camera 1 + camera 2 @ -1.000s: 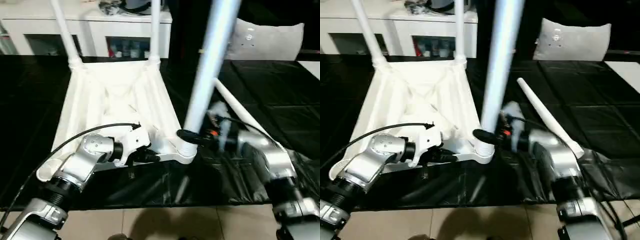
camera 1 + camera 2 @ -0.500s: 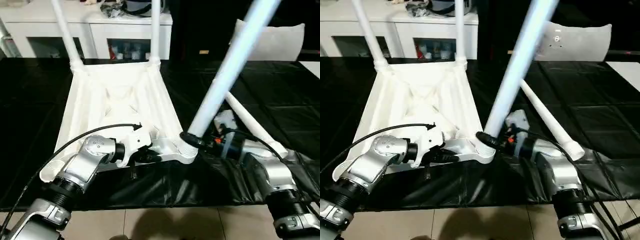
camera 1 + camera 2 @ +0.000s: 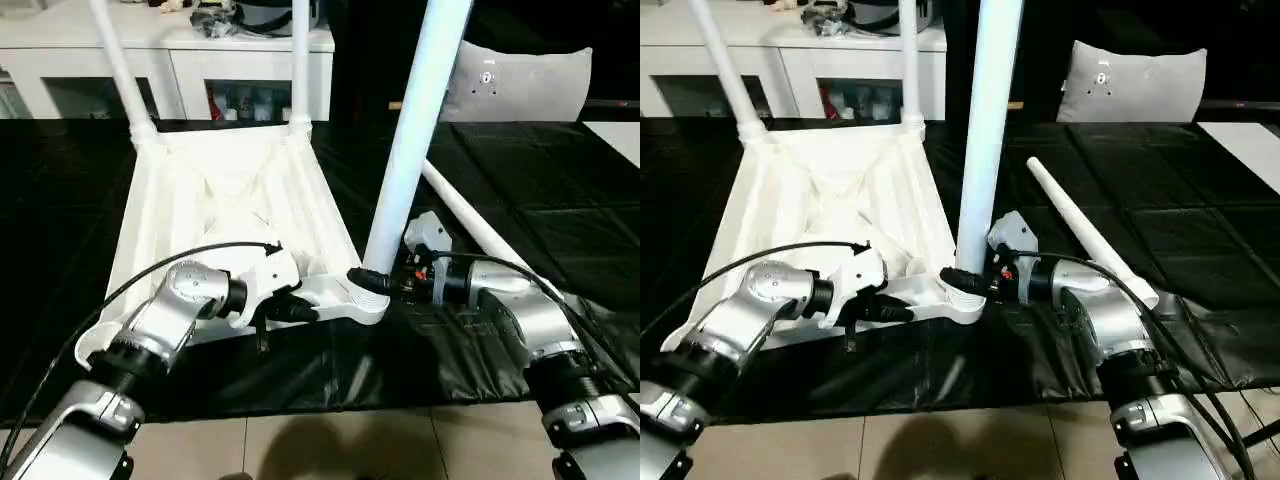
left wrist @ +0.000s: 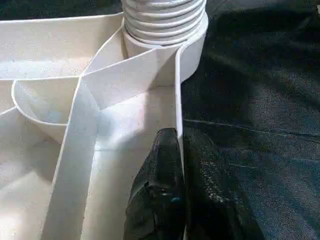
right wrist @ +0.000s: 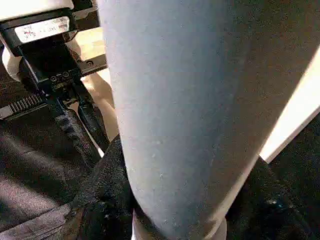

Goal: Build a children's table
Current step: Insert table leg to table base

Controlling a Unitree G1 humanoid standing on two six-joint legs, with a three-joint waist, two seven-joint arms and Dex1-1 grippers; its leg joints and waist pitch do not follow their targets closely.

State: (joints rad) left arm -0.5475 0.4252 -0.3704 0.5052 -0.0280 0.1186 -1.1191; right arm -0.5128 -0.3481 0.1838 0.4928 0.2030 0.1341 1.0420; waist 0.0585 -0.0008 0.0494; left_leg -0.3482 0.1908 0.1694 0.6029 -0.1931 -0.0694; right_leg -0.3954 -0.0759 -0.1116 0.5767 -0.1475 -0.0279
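I see the table top (image 3: 225,215) lying upside down on the black sheet (image 3: 560,220), ribbed underside up, and I place everything else from it. Two legs (image 3: 118,65) stand upright in its two far corner sockets, in front of the white cabinet (image 3: 190,70) beyond its far edge. At its near corner on my right side, a third leg (image 3: 415,140) stands close to upright in the socket (image 3: 368,298), with its ribbed end seated in the round collar. My right gripper (image 3: 962,281) is clamped around the base of this leg just above the socket, one black finger on each side. My left gripper (image 3: 300,312) sits at the table top's near edge, just left of that same socket, and its fingers (image 4: 160,200) are pressed together on the thin upright rim wall, one inside the rim and one outside. The fourth leg (image 3: 1090,232) lies loose on the black sheet to the right of the table top, slanting away from it, apart from both grippers. A grey cushion (image 3: 520,85) stands further back on the right, well apart from the table top.
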